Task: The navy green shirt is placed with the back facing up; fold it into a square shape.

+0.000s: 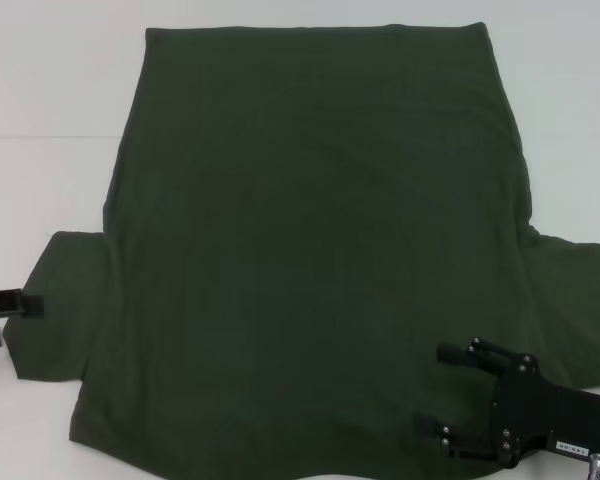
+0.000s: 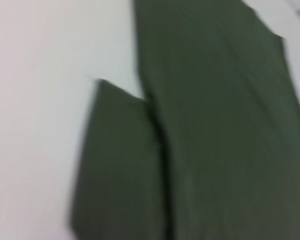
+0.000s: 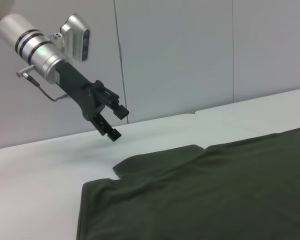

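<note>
Shirt: navy green shirt [image 1: 320, 260] lies flat, unfolded
Left gripper [image 3: 110, 117]: open, above the sleeve
Right gripper [image 1: 450, 392]: open, over the shirt body
Tip: pinch sleeve edge cleanly

We see the right end effector [image 1: 438, 390] low on our right side in the head view, its black body slanting in from the corner, its two fingers [image 1: 450, 353] pointing left and spread well apart. The left end effector [image 3: 112, 121] sits at the far left edge of the head view (only its black tips show there). The right wrist view shows it better: a silver wrist, a black body angled downward, fingers parted, held in the air with nothing between them.
</note>
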Tool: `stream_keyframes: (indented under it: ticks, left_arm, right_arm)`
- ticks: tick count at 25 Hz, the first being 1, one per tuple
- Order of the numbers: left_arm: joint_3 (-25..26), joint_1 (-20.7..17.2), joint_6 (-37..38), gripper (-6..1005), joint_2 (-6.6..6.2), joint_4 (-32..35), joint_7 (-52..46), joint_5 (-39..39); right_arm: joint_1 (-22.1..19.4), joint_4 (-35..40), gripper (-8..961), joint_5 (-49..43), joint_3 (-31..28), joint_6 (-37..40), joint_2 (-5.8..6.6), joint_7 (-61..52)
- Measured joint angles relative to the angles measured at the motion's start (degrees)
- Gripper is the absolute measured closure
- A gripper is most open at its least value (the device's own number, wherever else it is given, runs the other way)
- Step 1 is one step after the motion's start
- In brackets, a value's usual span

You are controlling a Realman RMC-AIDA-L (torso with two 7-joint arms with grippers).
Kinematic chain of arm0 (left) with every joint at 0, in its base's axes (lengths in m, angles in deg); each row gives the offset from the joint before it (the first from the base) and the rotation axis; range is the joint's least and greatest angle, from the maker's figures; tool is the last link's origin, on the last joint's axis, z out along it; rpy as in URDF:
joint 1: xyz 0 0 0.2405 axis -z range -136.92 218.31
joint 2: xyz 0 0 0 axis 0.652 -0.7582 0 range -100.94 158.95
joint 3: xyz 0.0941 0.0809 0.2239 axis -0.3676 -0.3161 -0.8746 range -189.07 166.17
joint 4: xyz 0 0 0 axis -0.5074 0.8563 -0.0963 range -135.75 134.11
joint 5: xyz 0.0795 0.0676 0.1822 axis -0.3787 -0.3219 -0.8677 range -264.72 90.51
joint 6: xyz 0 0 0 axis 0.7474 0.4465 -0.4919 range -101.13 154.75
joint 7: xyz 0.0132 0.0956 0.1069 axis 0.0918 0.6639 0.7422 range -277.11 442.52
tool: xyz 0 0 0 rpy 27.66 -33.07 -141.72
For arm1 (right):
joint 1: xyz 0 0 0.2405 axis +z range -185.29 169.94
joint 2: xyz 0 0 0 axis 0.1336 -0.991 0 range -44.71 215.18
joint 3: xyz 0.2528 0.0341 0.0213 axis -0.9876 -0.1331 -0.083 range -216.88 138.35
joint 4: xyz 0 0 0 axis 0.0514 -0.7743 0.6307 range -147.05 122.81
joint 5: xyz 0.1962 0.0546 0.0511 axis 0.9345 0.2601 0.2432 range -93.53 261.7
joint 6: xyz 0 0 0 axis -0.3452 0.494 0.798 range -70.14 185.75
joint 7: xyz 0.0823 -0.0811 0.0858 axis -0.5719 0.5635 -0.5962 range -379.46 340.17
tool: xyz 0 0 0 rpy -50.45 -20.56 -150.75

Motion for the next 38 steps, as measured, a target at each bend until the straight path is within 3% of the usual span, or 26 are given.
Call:
stream_keyframes:
  ticks: [7, 10, 17, 38]
  left_arm:
    - [-0.02, 1.19, -5.04, 53, 0.01, 0.34, -3.80, -6.51]
    - [-0.14, 1.89, -8.69, 53, 0.15, -2.23, -3.82, -7.32]
    - [-0.29, 3.48, -13.73, 53, -1.03, -9.49, -3.17, -7.42]
    - [-0.21, 3.53, -14.99, 54, -0.71, -11.17, -2.77, -7.33]
  right_arm:
    - [0.00, 0.00, 28, 0.00, 0.07, -0.08, -0.09, 0.15]
    - [0.00, 0.00, 28, 0.00, 0.09, 0.02, -0.16, 0.17]
    - [0.00, 0.00, 28, 0.00, 0.09, 0.00, -0.11, -0.05]
    - [0.18, 0.00, 28, 0.01, 0.09, -0.31, -0.08, -0.26]
